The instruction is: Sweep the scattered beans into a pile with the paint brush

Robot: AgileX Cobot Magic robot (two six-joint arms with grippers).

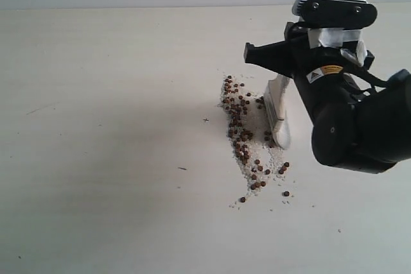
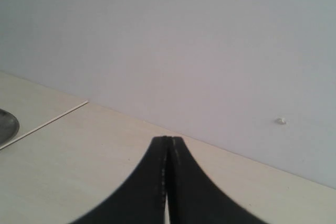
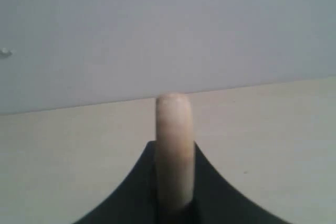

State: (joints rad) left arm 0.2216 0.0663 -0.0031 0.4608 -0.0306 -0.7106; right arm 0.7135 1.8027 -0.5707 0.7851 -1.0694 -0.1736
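Table: we see a pale table (image 1: 96,126) filling the exterior view, with a plain wall (image 2: 210,40) behind it.
Right arm: the black right arm (image 1: 347,126) reaches in from 3 o'clock and hangs over the table just right of centre.
Right gripper: in its wrist view the right gripper (image 3: 174,148) has its 2 fingers pinching the wooden handle, whose rounded end sticks out between them.
Left gripper: the left gripper (image 2: 168,145) has its 2 fingers pressed together with nothing between them; we find it only in its own wrist view, above bare table near the wall.
Paint brush: the paint brush (image 1: 278,110) stands steeply, its pale bristles down on the table at 3 o'clock of the bean band and touching its edge.
Beans: the beans (image 1: 243,136) lie in 1 long loose band running from 11 o'clock to 5 o'clock, slightly right of the table's centre.
Whitish grains: fine whitish grains (image 1: 253,117) are mixed through the band and lie between it and the bristles.
Strays: 2 single beans sit apart at the band's 5 o'clock end.
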